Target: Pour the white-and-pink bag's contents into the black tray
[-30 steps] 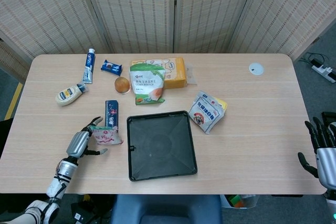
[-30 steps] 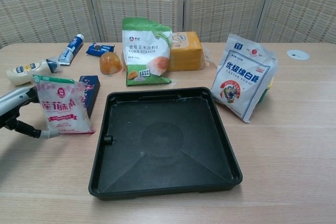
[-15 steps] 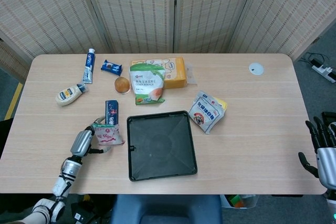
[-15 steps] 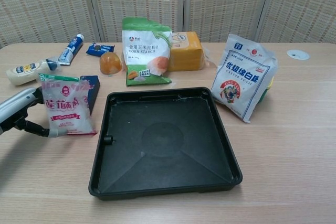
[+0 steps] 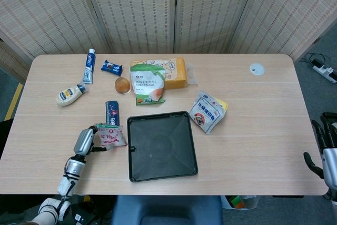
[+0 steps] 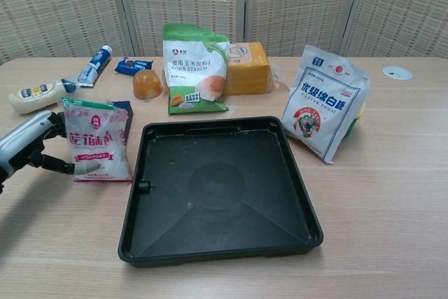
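The white-and-pink bag [image 6: 96, 142] stands upright on the table just left of the black tray [image 6: 217, 188]. My left hand [image 6: 31, 148] grips it from its left side, fingers wrapped around the bag's edge; the head view shows that bag [image 5: 110, 135] held by the left hand [image 5: 84, 142] close to the tray [image 5: 160, 145]. The tray is empty. My right hand [image 5: 326, 148] hangs off the table's right edge in the head view, fingers spread and holding nothing.
Behind the bag lies a blue packet [image 5: 111, 114]. Further back are a mayonnaise bottle [image 6: 36, 94], toothpaste tube [image 6: 95, 65], an orange jelly cup [image 6: 147, 85], a green corn starch bag [image 6: 194, 68], a yellow box [image 6: 246, 67] and a white sugar bag [image 6: 324, 103].
My left hand has slid the white-and-pink bag to the right, nearer the tray's left rim, staying closed around it. The right hand has barely shifted.
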Motion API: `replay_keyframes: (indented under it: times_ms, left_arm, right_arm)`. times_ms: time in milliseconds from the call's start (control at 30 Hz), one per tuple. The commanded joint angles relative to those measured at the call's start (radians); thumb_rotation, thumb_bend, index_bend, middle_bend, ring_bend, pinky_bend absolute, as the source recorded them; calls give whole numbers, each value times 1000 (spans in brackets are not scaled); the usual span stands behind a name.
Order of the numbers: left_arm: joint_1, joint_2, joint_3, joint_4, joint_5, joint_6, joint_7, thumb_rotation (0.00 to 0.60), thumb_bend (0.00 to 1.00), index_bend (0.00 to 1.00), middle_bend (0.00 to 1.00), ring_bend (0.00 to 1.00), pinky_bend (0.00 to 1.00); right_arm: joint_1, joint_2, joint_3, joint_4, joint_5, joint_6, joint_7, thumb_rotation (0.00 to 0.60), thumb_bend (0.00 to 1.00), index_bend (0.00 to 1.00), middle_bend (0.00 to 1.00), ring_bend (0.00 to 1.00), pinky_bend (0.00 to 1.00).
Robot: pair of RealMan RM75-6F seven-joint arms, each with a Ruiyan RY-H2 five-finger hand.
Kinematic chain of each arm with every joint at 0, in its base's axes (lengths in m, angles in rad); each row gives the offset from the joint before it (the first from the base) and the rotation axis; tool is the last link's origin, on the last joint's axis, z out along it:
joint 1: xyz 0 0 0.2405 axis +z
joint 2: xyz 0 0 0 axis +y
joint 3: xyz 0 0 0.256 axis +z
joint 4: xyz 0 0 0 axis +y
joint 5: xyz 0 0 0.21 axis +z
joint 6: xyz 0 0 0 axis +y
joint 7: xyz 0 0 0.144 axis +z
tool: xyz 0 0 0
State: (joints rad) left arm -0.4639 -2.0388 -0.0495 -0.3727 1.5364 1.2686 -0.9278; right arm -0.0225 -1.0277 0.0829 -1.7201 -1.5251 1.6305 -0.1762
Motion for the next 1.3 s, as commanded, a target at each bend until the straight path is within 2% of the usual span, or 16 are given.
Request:
replay_keyframes:
  times_ms: [33, 367, 433, 633, 900, 1133, 1300]
  left_arm:
    - [-4, -22, 5, 38, 4, 10, -33, 600, 212, 437, 508, 512, 415]
    - [-2, -47, 30, 95, 18, 12, -53, 600, 214, 382, 513, 481, 411]
    - [-2, -51, 33, 101, 20, 14, -57, 600, 224, 405, 513, 488, 424]
    - [-2, -64, 36, 126, 21, 28, -79, 600, 378, 540, 579, 568, 496]
    - [8, -61, 51, 147, 33, 67, -110, 600, 441, 635, 677, 659, 566]
    - [11, -30, 65, 153, 52, 138, -116, 600, 481, 669, 748, 729, 654]
    - [-15, 37, 85, 146, 85, 235, -83, 600, 501, 669, 765, 744, 689]
  right_arm:
    - [-1, 1, 1, -4, -1, 3, -3, 600, 345, 0, 38, 112, 58]
    - [-10, 6, 1, -19, -4, 16, -19, 600, 344, 0, 38, 112, 58]
    - [-10, 6, 1, -21, -4, 16, -21, 600, 344, 0, 38, 112, 59]
    - [-10, 6, 4, -26, -8, 20, -27, 600, 344, 0, 38, 112, 58]
    - [-13, 6, 8, -31, -12, 31, -33, 600, 344, 0, 39, 114, 58]
    - [-10, 0, 11, -34, -25, 36, -38, 600, 344, 0, 39, 115, 58]
    - [-4, -6, 13, -29, -41, 39, -37, 600, 343, 0, 38, 114, 58]
